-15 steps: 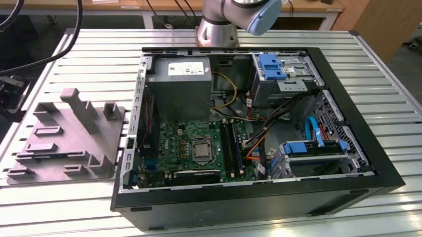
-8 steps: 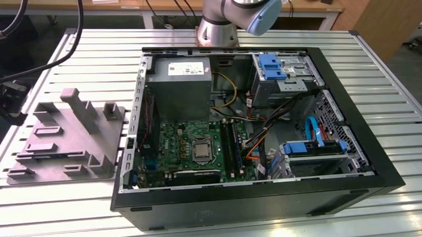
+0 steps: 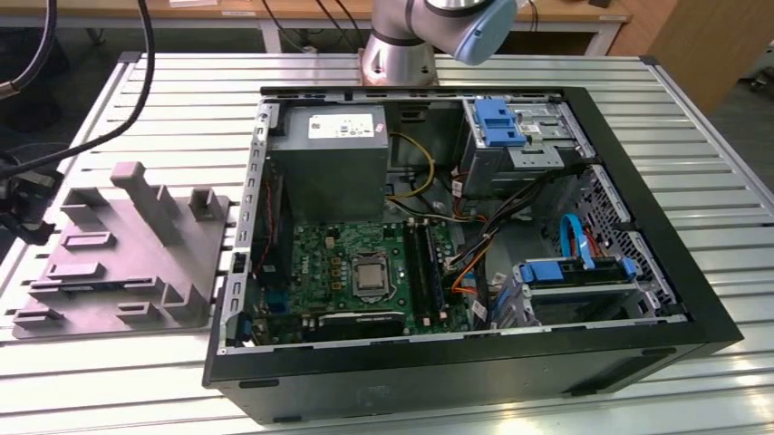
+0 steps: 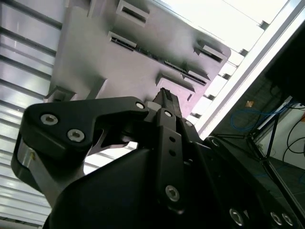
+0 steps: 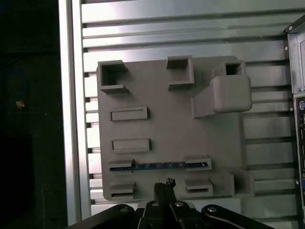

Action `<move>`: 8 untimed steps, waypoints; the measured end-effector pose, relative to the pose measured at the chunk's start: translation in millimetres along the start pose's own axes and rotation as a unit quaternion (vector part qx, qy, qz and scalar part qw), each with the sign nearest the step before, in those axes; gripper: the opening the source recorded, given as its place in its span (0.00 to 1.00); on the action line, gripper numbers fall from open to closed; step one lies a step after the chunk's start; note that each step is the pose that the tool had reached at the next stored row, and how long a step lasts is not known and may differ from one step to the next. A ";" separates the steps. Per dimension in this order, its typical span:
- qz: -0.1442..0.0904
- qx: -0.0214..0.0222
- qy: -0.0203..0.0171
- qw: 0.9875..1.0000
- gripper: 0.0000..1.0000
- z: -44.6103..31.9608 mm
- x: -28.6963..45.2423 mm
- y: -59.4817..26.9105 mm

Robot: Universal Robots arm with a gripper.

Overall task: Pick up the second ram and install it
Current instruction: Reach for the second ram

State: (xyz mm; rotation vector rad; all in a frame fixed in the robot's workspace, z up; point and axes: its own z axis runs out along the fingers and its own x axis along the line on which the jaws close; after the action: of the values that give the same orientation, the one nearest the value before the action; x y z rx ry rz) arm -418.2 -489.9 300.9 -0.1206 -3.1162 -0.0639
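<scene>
The gripper (image 5: 164,184) hovers near the second ram (image 5: 157,165) without touching it. The ram stands on edge, bridging two slotted cradles on the grey holder plate (image 5: 176,119), which lies on the ribbed aluminium table (image 5: 167,33). To take the ram well, I judge the gripper should centre on the board's mid-length, square to its thin edge. It should grip the flat faces clear of both cradles, so the board lifts straight rather than tilting. The gripper is clenched on nothing, as both wrist views show. The ram's chips are too small to make out. In the exterior view the memory slots inside the computer case (image 3: 484,362) can be made out.
</scene>
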 end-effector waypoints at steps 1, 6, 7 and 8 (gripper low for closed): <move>0.000 0.000 0.000 1.000 0.10 1.8 0.3 -0.9; 0.000 0.000 0.000 1.000 0.10 8.3 1.2 -3.5; 0.000 0.000 0.000 1.000 0.10 8.4 1.3 -3.5; 0.000 0.000 0.000 1.000 0.10 8.7 1.4 -3.5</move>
State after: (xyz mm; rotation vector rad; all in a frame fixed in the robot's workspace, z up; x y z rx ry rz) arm -420.1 -492.9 292.1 -0.1206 -3.1163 -0.0639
